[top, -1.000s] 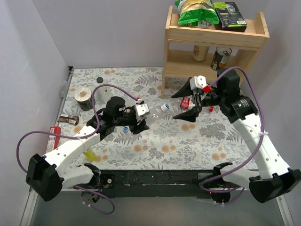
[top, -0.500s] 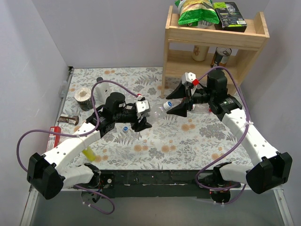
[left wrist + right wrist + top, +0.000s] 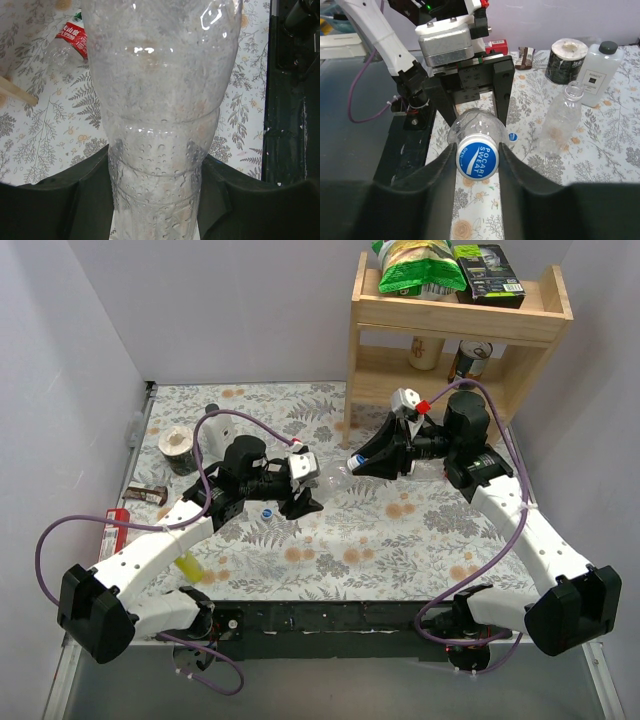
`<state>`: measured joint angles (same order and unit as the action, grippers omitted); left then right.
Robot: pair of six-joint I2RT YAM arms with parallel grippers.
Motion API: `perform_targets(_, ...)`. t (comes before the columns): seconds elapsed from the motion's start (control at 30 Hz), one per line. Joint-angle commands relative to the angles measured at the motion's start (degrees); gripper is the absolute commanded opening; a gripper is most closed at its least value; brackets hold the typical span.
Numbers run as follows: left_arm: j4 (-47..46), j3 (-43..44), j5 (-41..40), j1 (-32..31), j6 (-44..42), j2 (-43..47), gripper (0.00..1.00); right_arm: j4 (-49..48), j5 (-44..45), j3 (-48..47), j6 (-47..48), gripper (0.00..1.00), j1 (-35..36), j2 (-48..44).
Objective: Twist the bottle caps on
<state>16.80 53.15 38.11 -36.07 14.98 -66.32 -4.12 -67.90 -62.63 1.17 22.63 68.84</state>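
Note:
My left gripper [image 3: 157,200] is shut on the body of a clear bottle [image 3: 160,100], held level above the table with its neck pointing right [image 3: 332,476]. A blue cap [image 3: 477,160] sits on that neck, and my right gripper [image 3: 477,162] is shut on it, one finger on each side. In the top view the two grippers meet over the middle of the table. A second blue cap [image 3: 512,136] lies loose on the table [image 3: 267,512]. An uncapped clear bottle [image 3: 560,120] is on the cloth nearby. A bottle with a red label [image 3: 72,37] lies further off.
A wooden shelf [image 3: 455,340] stands at the back right. At the left are a tape roll [image 3: 180,448], a white bottle with a black cap [image 3: 602,60], a chocolate bar [image 3: 148,494], a red packet [image 3: 115,530] and a small yellow bottle [image 3: 188,565].
My right gripper has moved left to the bottle's neck and closed on the blue cap. The left arm has kept the bottle nearly still.

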Motion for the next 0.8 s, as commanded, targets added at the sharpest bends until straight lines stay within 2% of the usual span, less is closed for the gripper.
perform_targets(0.0,0.17,2.31,1.18,0.39,-0.22,-0.12,0.00,-7.47,-1.02,2.07,-8.19,0.29,-0.04,-0.19)
perform_targets(0.07,-1.06,1.70,0.48,0.39,0.57,-0.21,0.00,-13.96,1.26,4.60,-14.86,0.18,0.04,-0.89)
perform_targets(0.13,-3.68,0.30,-0.40,0.22,2.15,-0.38,0.00,-16.27,10.38,5.15,-17.77,0.05,0.30,-1.77)
perform_targets(0.17,-4.83,-0.14,-3.97,-1.35,2.50,-0.73,0.00,-15.75,13.29,4.72,-18.56,0.01,1.35,-1.78)
perform_targets(0.23,-8.86,-1.28,-9.34,-3.90,4.26,-1.43,0.00,-11.64,22.69,1.04,-17.35,0.01,3.11,-0.99)
perform_targets(0.3,-9.85,-1.12,-11.65,-6.02,5.40,-3.10,0.00,-7.92,26.67,-2.12,-16.55,0.01,5.22,0.94)
perform_targets(0.33,-9.94,-0.77,-11.65,-6.20,6.19,-3.63,0.18,-7.14,25.98,-3.36,-15.51,0.01,5.40,1.73)
perform_targets(0.37,-9.07,0.54,-12.00,-6.11,6.55,-3.98,0.36,-2.26,25.37,-4.94,-13.15,0.01,5.40,2.78)
perform_targets(0.4,-8.45,0.73,-15.22,-6.11,6.46,-3.64,0.53,0.92,24.75,-6.35,-6.51,0.01,4.88,3.14)
perform_targets(0.43,-7.40,0.56,-17.08,-6.11,6.38,-3.03,0.73,4.00,23.79,-9.41,-1.66,0.01,4.27,3.58)
perform_targets(0.47,-6.44,-0.05,-18.58,-5.68,4.46,-2.15,0.98,13.78,21.34,-11.01,3.26,0.01,3.13,4.98)
perform_targets(0.5,-5.03,-0.32,-19.47,-5.41,3.14,-0.75,0.98,20.84,21.06,-13.28,14.62,0.01,2.68,6.21)
perform_targets(0.53,-1.89,-0.67,-19.91,-4.97,2.34,0.13,0.98,26.48,21.05,-18.61,19.26,0.01,2.07,7.53)
perform_targets(0.6,1.55,-1.11,-19.48,-3.92,1.20,1.54,0.98,38.49,21.31,-21.64,27.35,0.01,0.49,10.52)
perform_targets(0.63,5.66,-1.03,-19.65,-3.74,1.01,2.42,0.98,41.10,22.62,-23.40,33.14,0.01,0.22,11.40)
perform_targets(0.77,11.93,-2.78,-17.02,-2.69,1.63,5.94,0.98,42.44,26.49,-19.92,39.34,0.01,-1.01,11.85)
